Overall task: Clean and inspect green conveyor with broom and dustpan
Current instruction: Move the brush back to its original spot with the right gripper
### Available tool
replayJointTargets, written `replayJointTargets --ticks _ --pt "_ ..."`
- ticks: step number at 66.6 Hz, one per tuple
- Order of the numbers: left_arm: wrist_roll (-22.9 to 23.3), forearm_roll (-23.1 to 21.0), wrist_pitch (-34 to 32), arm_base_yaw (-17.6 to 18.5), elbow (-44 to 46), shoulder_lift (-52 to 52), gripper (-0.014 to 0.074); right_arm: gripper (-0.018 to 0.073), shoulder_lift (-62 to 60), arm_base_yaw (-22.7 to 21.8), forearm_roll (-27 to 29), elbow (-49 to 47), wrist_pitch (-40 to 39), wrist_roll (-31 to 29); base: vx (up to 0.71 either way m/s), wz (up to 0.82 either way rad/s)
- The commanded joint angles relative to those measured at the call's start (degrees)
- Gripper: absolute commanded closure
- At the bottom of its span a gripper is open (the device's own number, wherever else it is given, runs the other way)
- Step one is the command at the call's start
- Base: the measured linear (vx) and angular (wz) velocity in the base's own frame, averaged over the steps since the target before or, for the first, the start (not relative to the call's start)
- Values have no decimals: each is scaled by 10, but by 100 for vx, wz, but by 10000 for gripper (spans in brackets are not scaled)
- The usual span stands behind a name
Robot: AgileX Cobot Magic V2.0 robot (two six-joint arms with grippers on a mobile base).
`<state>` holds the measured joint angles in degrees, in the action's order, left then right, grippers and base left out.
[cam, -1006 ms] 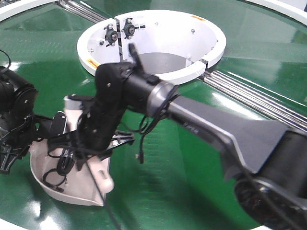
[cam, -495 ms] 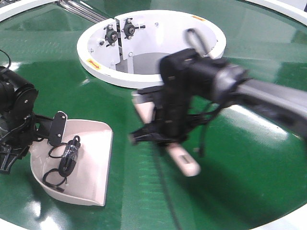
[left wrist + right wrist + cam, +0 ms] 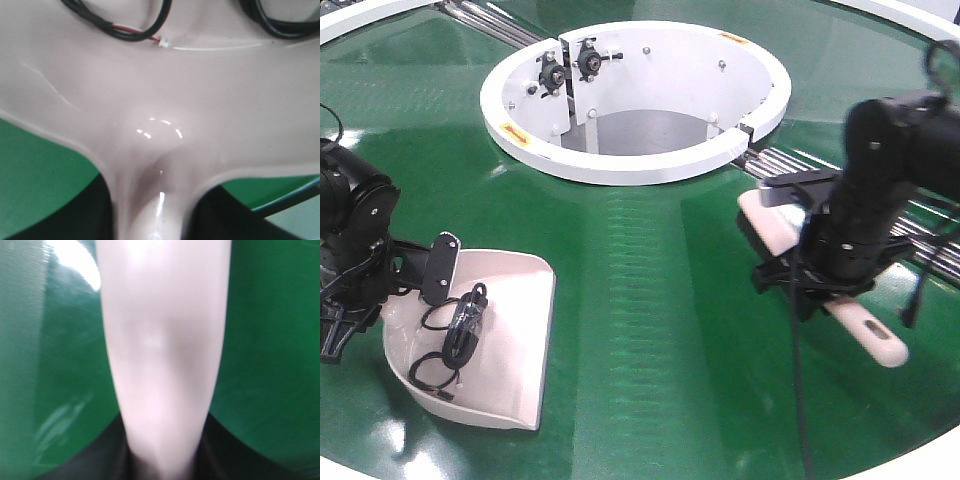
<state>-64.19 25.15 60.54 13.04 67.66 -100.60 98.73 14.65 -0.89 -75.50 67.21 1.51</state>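
Observation:
The green conveyor [image 3: 640,310] fills the front view. At the left, the pale dustpan [image 3: 505,345] lies on the belt, lip toward the right. My left gripper [image 3: 425,275] is shut on its handle. A coil of black cable [image 3: 455,335] lies inside it. From the left wrist, the dustpan [image 3: 160,95] narrows to a handle between the jaws of the left gripper [image 3: 152,212]. Over the belt's right side, my right gripper [image 3: 820,270] is shut on the broom [image 3: 868,338], which slants down to the right. Up close, the broom [image 3: 162,340] runs out from the right gripper [image 3: 162,455].
The white ring of the central opening [image 3: 620,165] stands at the back, with a deep well inside. Steel roller strips [image 3: 795,165] run out from it toward the right. The belt's white rim [image 3: 920,455] curves along the front right edge. Cable ends [image 3: 127,30] show at the left wrist view's top.
My right arm has swung the broom from over the dustpan at the left, across the belt, to the right side. The left arm and the dustpan have stayed put.

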Motion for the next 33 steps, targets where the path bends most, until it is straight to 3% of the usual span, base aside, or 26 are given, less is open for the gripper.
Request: replayJointTargets --ticks 1,33 --pt "1 5 -1 3 15 24 602 561 -42 -14 3 11 -35 -19 0 0" --pt "1 5 1 3 15 24 602 561 -47 -14 38 65 -68 -62 0 0"
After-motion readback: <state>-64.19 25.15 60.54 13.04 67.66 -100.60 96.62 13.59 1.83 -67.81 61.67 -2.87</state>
